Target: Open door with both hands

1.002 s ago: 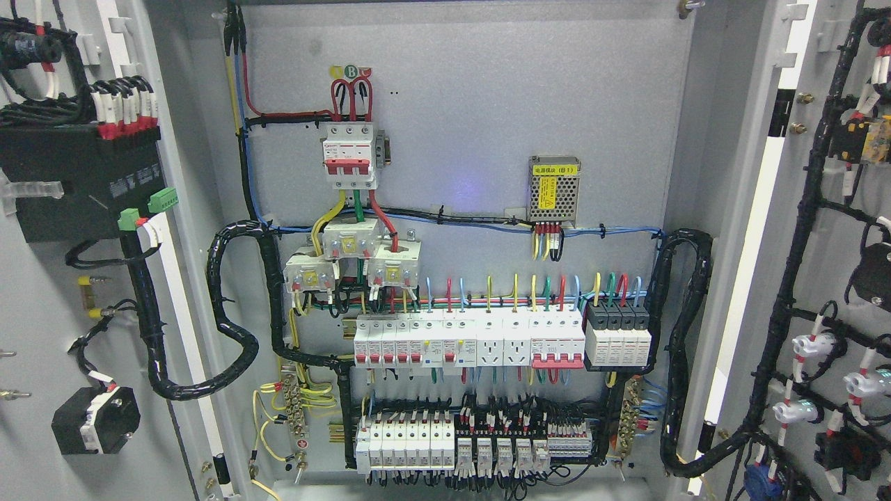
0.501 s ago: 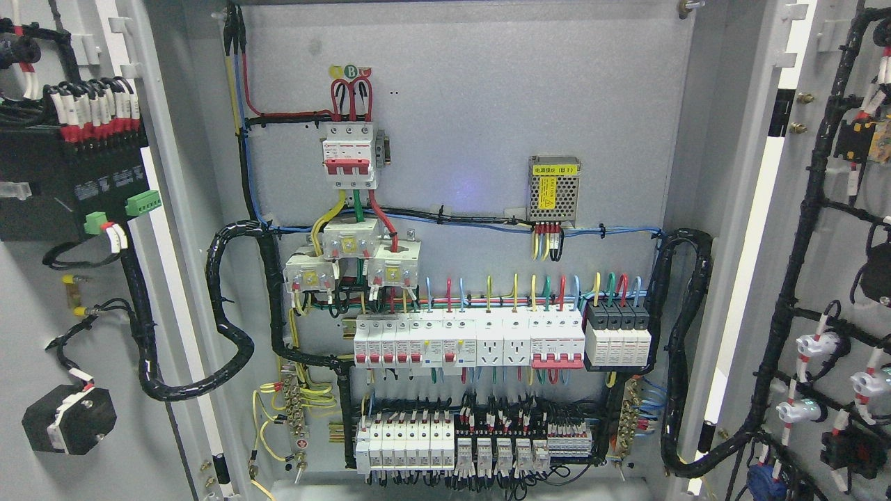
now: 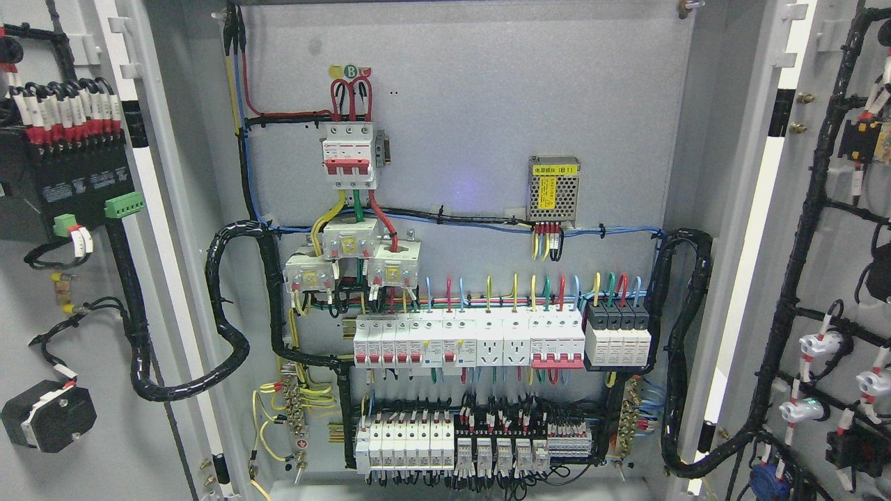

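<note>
Standing wide open, the left door [image 3: 42,334] and right door [image 3: 835,243] show no fingers.

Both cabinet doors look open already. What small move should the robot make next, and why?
Probably only a slight further outward swing of the left door and the right door, or a stop. Both stand wide, and the back panel with its breaker rows shows fully. No hand is in view, so the grip cannot be judged.

Both grey metal cabinet doors hang open: left door [image 3: 42,334] at far left, right door [image 3: 835,243] at far right, grey backplate [image 3: 487,104] between them carrying rows of white breakers [image 3: 466,341].
</note>
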### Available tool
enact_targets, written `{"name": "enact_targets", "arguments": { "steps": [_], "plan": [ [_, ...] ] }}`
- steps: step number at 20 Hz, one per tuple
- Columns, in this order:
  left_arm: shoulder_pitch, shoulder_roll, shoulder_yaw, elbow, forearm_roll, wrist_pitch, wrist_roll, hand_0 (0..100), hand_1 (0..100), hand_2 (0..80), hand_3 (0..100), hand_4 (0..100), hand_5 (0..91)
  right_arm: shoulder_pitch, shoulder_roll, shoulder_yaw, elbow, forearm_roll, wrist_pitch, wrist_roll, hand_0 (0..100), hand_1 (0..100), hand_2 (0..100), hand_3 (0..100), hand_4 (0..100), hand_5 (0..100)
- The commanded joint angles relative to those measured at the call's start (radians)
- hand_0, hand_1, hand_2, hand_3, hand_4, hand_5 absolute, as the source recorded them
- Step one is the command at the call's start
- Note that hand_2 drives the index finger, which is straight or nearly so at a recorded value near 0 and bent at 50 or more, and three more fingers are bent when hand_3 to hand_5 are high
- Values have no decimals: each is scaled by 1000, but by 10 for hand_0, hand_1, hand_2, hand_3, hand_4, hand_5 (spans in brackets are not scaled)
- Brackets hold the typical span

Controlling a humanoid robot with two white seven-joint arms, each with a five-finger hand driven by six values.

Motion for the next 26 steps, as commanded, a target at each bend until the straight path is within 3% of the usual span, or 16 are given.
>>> {"name": "enact_targets", "arguments": {
  "steps": [1,8,13,20,26],
  "plan": [
    [0,49,119,56,41,-609,1,0,0,0,0,32,0,-1,-2,-4,5,-23,-123,-1,107,0,0,0,0,0],
    [-36,82,139,142,41,-504,-2,0,0,0,0,31,0,-9,-59,-4,5,-35,-125,-1,107,0,0,0,0,0],
    [-71,105,148,178,43,-361,0,0,0,0,0,31,0,-13,-67,-4,10,-37,-125,51,107,0,0,0,0,0],
    [-125,127,157,246,43,-186,0,0,0,0,0,31,0,-20,-73,-4,31,-37,-125,58,107,0,0,0,0,0],
    [-187,145,151,312,41,-28,1,0,0,0,0,31,0,-20,-108,-4,54,-37,-129,63,107,0,0,0,0,0]
  ]
}}
